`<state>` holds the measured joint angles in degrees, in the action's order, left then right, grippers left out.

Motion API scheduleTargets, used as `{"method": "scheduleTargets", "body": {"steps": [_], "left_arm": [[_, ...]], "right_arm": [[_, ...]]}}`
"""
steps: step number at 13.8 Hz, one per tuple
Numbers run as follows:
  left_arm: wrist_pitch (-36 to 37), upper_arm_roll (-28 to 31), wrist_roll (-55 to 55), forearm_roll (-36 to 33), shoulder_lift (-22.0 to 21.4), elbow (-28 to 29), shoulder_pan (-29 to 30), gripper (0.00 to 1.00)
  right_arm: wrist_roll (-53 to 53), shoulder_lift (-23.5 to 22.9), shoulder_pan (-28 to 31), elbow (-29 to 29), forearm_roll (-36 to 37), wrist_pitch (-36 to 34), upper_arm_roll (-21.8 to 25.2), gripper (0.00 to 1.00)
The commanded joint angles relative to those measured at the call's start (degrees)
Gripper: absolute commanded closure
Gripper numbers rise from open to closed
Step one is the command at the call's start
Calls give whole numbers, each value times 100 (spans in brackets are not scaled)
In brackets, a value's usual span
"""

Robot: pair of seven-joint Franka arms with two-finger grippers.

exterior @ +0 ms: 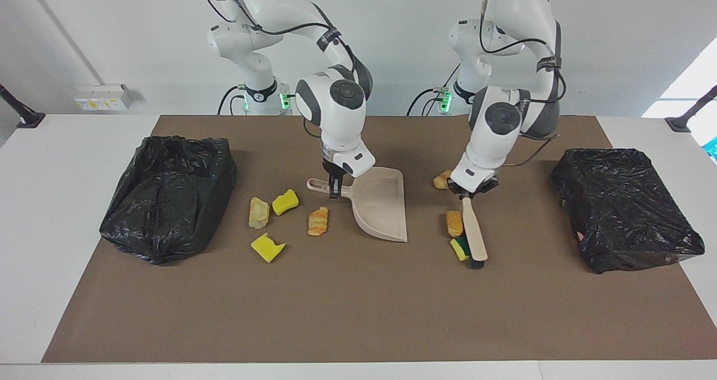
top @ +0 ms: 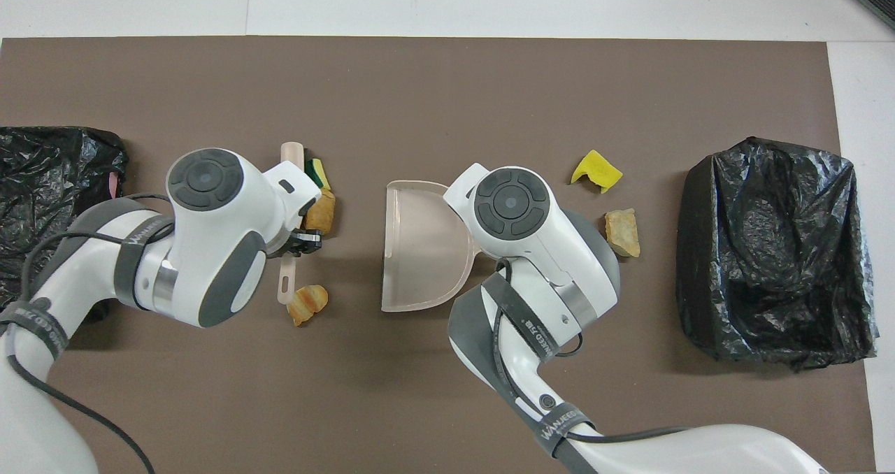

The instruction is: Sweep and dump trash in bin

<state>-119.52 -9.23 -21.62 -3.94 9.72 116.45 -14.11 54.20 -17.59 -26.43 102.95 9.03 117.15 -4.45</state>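
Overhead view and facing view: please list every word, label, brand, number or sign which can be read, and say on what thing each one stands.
"WANJEED": white print on the black strap around the right arm, near the bottom of the overhead view.
Print on the strap higher up that arm: too small to read.
Print on the left arm's strap: too blurred to read.
Strap bands in the facing view: unreadable.
Wall socket stickers: unreadable.
Dustpan, brush, bin bags: no text.
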Motion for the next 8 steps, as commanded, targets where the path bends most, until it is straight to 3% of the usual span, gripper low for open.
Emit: {"method": "scheduleTargets", "body": {"steps": [1, 4, 6, 8], "left_arm": [[489, 97, -36, 365, -557, 98, -259, 100], [999, 158, 533, 684, -1261, 80, 142, 100], [1264, 167, 746, 702, -1315, 115, 583, 100], [1650, 167, 179, 754, -1542, 386, 795, 100]], "right_arm": [[275, 151, 41, 225, -77, 132, -39, 100], [266, 151, 41, 225, -77, 141, -39, 100], [266, 151, 41, 225, -77, 132, -39, 100], [266, 151, 41, 225, -77, 132, -39, 100]]}}
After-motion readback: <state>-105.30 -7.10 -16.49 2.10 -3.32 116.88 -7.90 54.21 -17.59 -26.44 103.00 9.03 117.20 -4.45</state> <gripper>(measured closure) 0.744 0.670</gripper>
